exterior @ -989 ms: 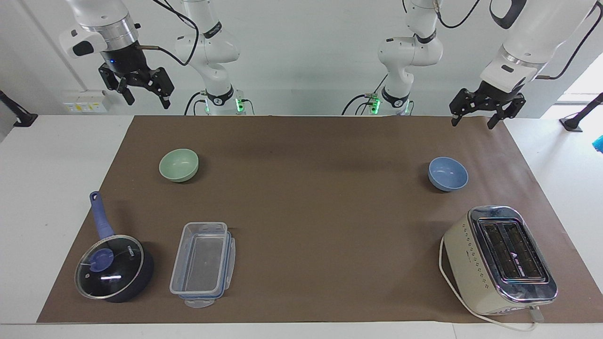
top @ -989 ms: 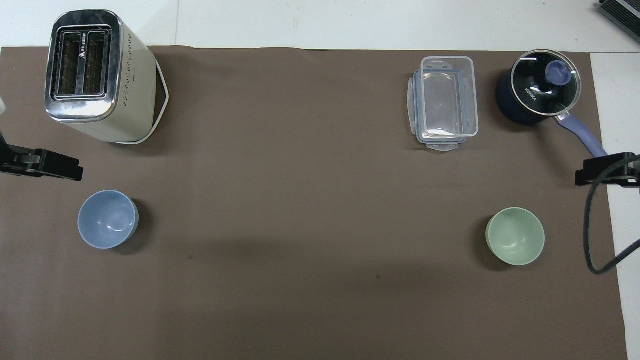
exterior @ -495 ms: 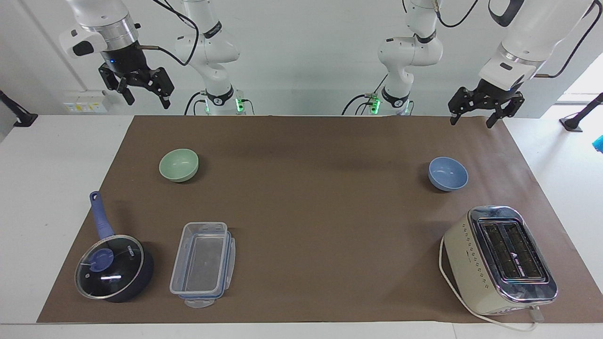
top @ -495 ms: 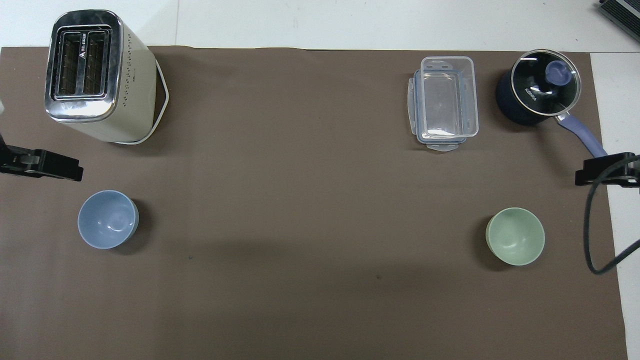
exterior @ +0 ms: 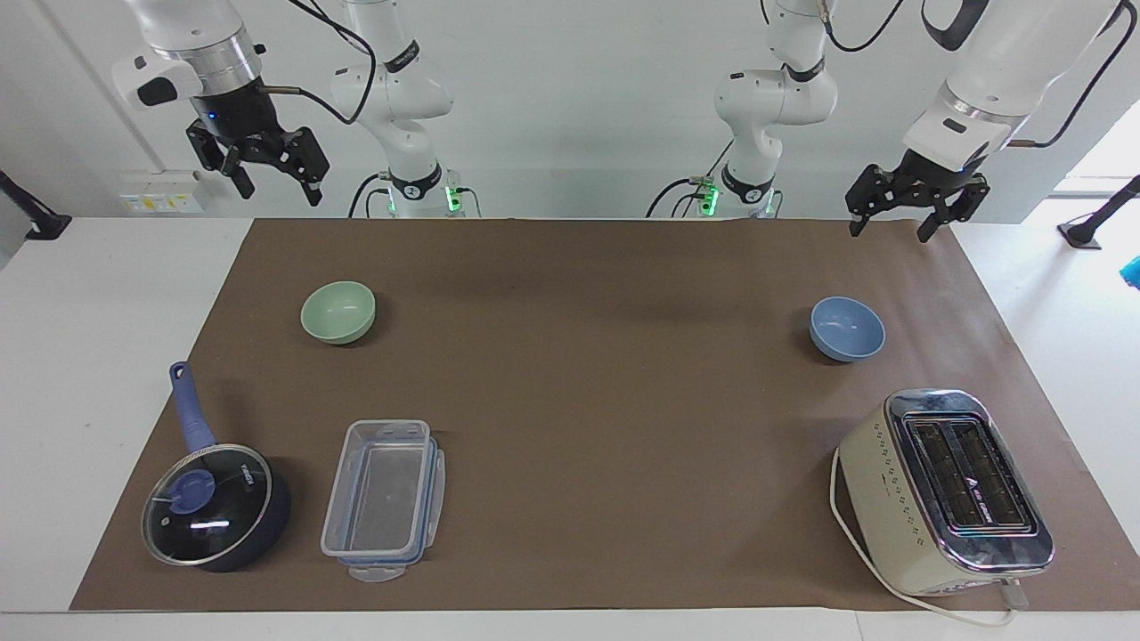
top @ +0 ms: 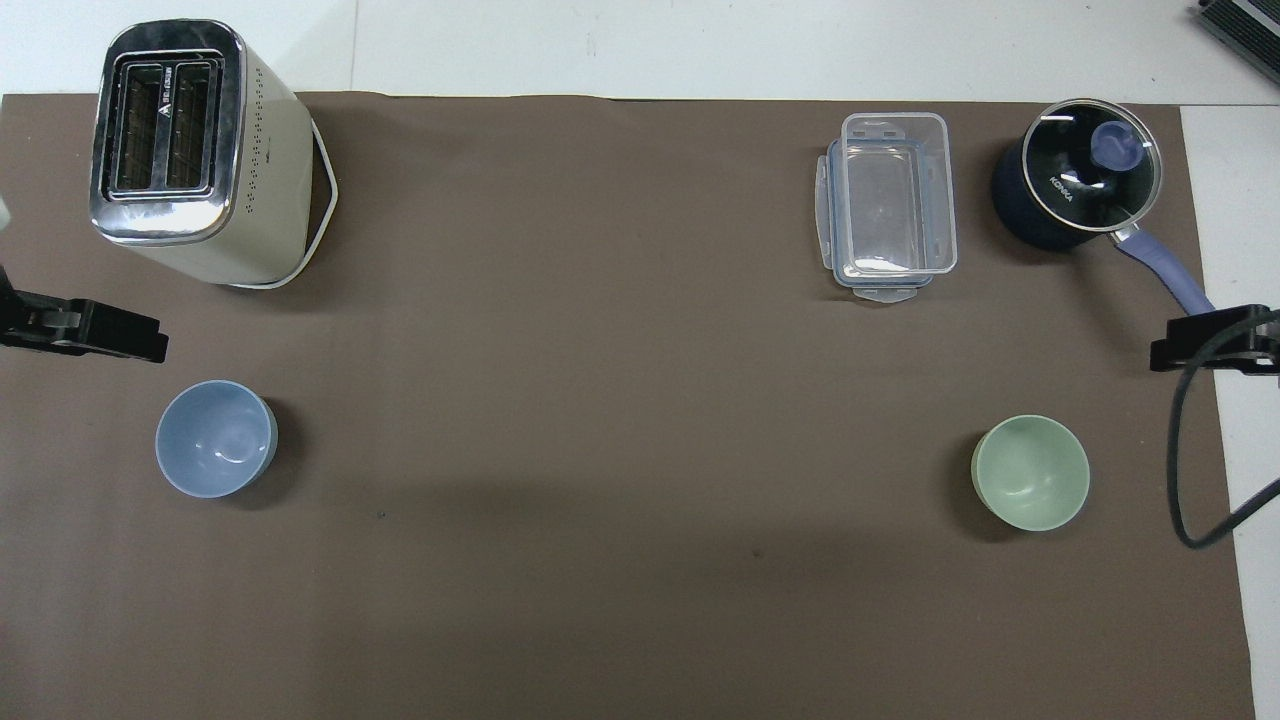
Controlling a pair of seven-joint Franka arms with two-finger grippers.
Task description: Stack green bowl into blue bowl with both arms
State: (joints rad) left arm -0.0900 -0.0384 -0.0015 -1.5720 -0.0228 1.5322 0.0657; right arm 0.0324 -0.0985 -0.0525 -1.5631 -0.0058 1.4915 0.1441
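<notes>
Two light, rigid, smooth bowls: pinch the green bowl [exterior: 337, 312] at its rim; both tools, left tool [exterior: 893, 216] and right tool [exterior: 275, 182], hang released.

Facing view: camera mounted high across the table, looking toward the two robot bases at the top of frame; it takes in the whole brown rectangular paper mat [exterior: 606, 409] and the wall. Overhead view: camera high above the robots' end, looking steeply down and forward, closer in, cropping the mat's edge nearest the robots. Both share the mat surface, turned half a turn: the cream and chrome two-slot toaster [exterior: 944, 490] sits bottom right in one, top left [top: 195, 150] in the other.
</notes>
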